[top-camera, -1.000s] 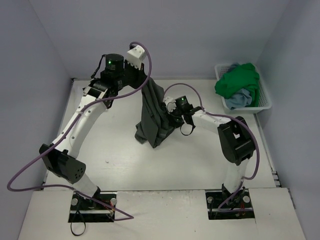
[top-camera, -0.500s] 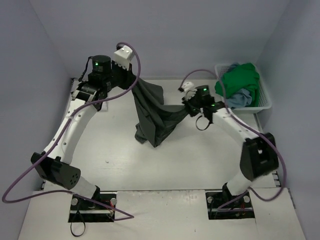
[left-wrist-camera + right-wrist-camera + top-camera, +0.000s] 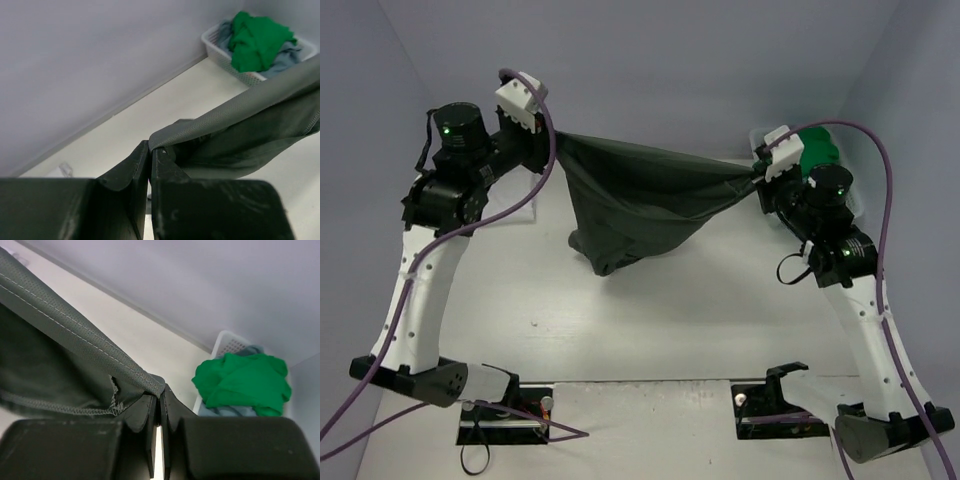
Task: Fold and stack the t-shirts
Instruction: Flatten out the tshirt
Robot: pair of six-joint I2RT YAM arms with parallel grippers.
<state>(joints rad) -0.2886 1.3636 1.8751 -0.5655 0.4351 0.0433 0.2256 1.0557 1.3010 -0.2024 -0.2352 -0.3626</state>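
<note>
The dark olive-grey t-shirt (image 3: 645,195) hangs stretched in the air between my two grippers, its lower part sagging down toward the table. My left gripper (image 3: 554,140) is shut on its left corner, seen in the left wrist view (image 3: 150,146). My right gripper (image 3: 756,172) is shut on its right corner, seen in the right wrist view (image 3: 160,392). The bright green t-shirt (image 3: 240,382) and the dusty light blue t-shirt (image 3: 225,411) lie in the basket (image 3: 225,55). The white t-shirt lies folded at the back left of the table.
The white slatted basket stands at the back right by the wall, mostly hidden behind my right arm in the top view. The white table (image 3: 640,320) is walled on three sides by pale panels.
Both grippers have moved apart and upward, left going left and right going right. The olive-grey shirt has gone from a hanging bunch to a wide stretched sheet.
</note>
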